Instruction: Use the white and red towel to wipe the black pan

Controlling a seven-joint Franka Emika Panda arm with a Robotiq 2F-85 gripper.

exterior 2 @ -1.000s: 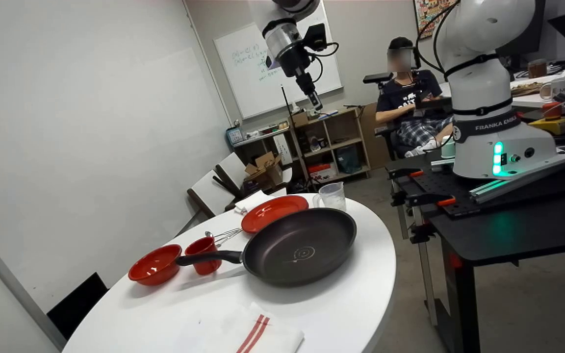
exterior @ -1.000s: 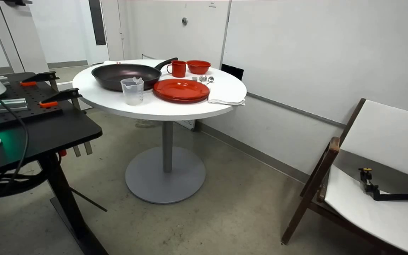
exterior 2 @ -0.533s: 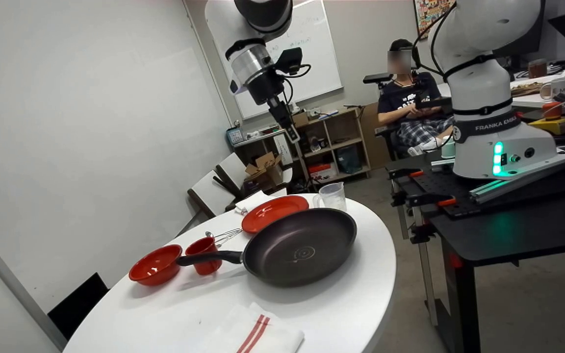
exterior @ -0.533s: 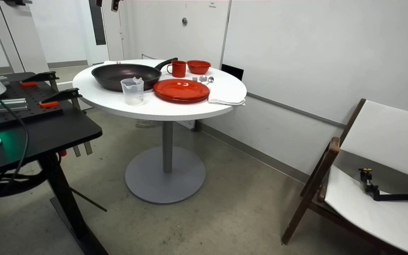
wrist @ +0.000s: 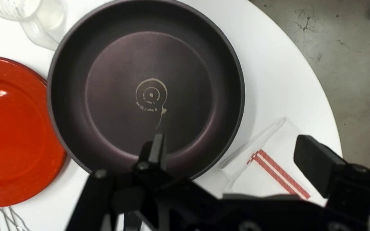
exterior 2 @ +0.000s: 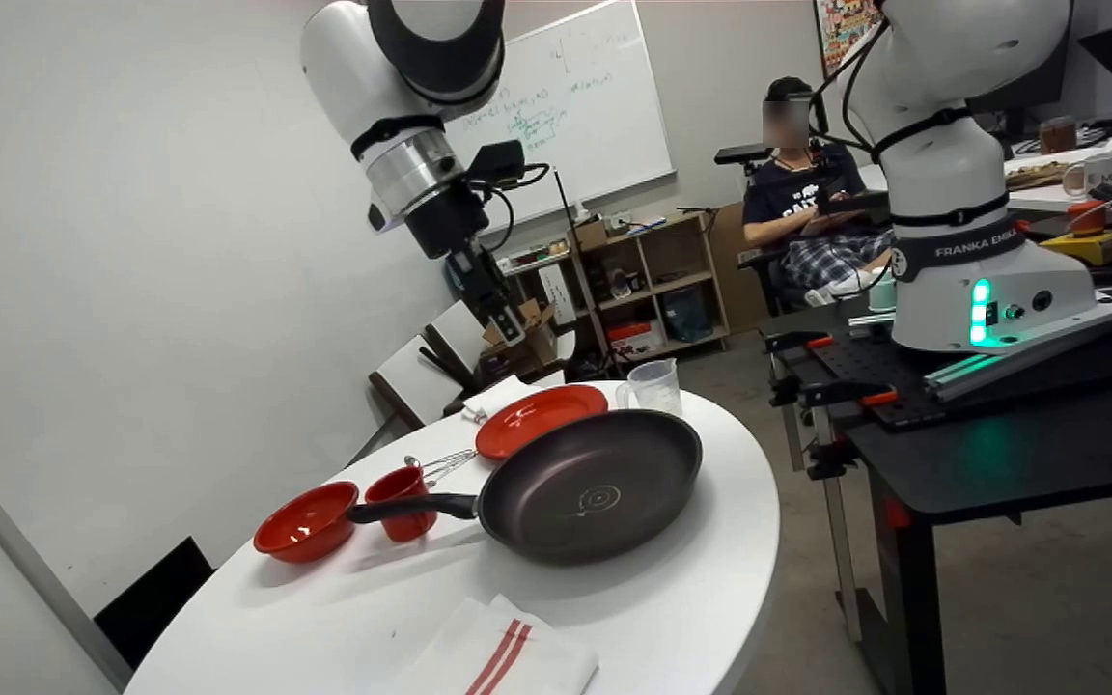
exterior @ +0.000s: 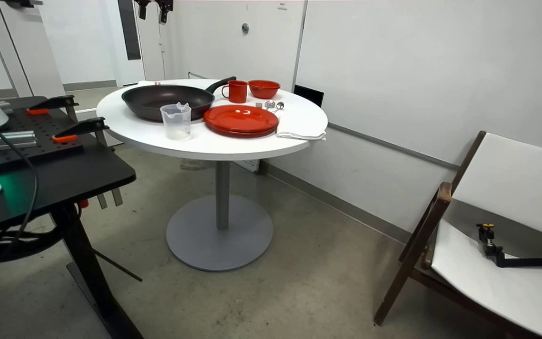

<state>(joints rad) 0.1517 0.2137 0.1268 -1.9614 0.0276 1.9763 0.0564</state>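
Step (judged): approach to white and red towel [wrist: 276,171] | Jaws: wide apart, empty | Towel: on tabletop [wrist: 275,70], at four o'clock from black pan [wrist: 148,93], wrist view | Next: likely calls for centring over it, descending, pinching

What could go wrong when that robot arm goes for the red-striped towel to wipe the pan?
The towel lies nearly flat on the table, so the open, empty hand might miss its thin folds. Wiping may slide the black pan, and its handle, close to the red mug, could knock the mug over. The clear measuring cup also stands close to the pan, so a nudge might tip it.
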